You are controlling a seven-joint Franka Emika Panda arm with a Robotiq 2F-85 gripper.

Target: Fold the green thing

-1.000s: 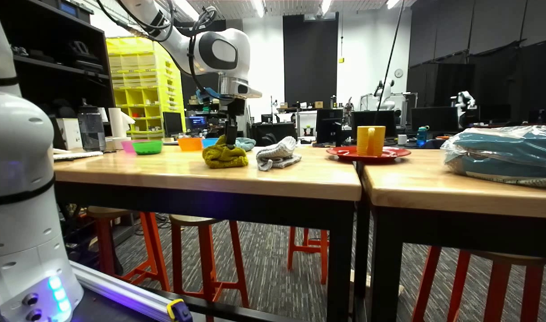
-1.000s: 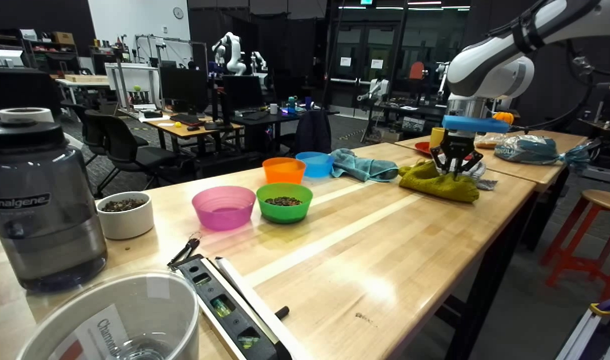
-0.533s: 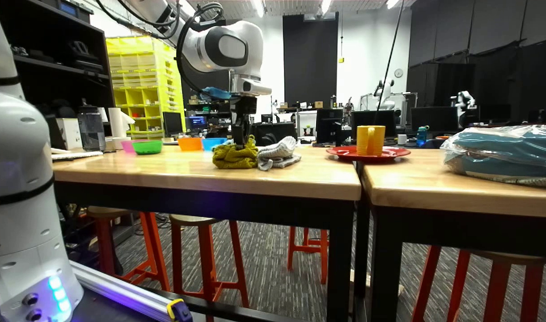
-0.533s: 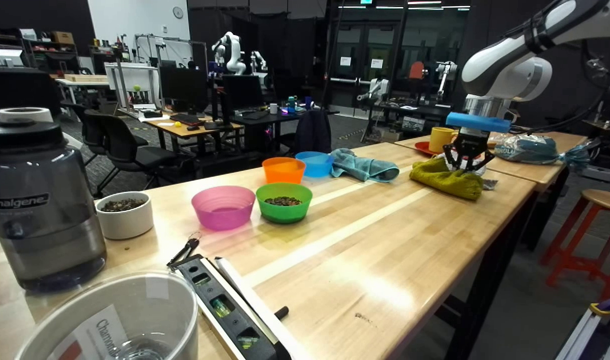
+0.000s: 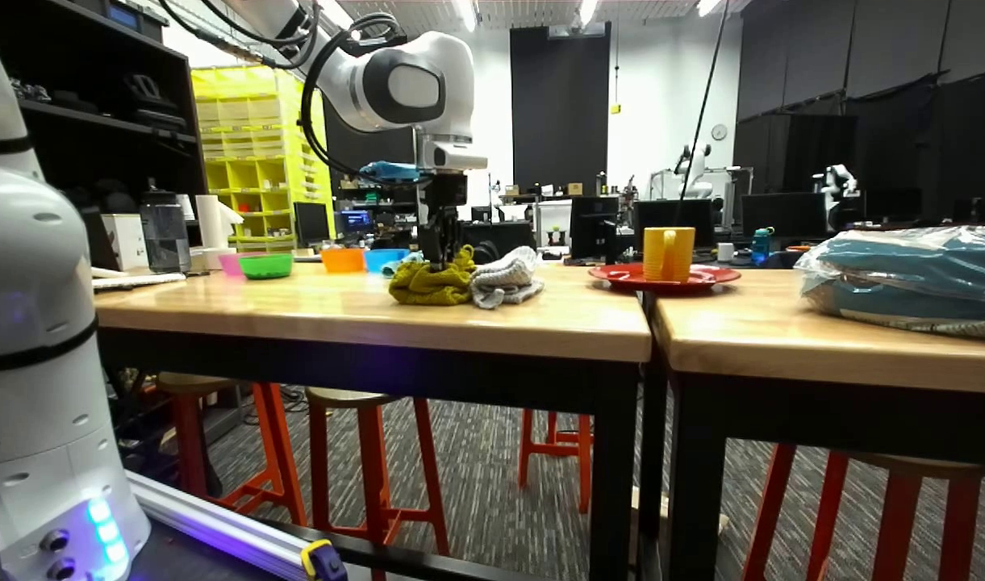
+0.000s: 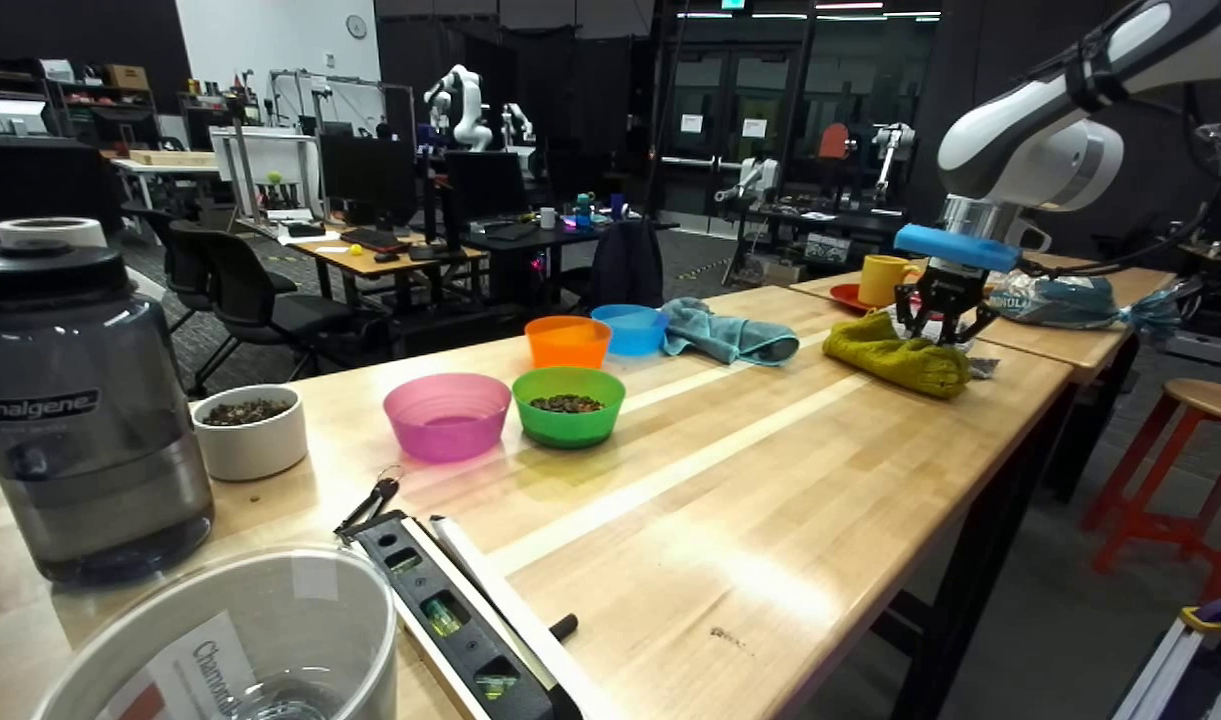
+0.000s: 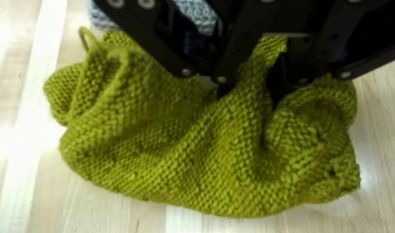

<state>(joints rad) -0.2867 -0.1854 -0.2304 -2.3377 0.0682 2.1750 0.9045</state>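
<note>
With the end effector [image 7: 249, 94] narrowly parted astride a ridge of the yellow-green knit cloth [image 7: 197, 155], which lies just beside the gray knit cloth [image 5: 508, 279], retraction may pull the fold loose if stitches catch.

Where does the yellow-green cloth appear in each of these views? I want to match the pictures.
In an exterior view: the yellow-green cloth, slightly left of centre, mid-height.
In an exterior view: the cloth, right of centre, mid-height.
In the wrist view: the cloth, large across the middle.
Shared landmark: the gripper, over the cloth in both exterior views, along the top of the wrist view.
</note>
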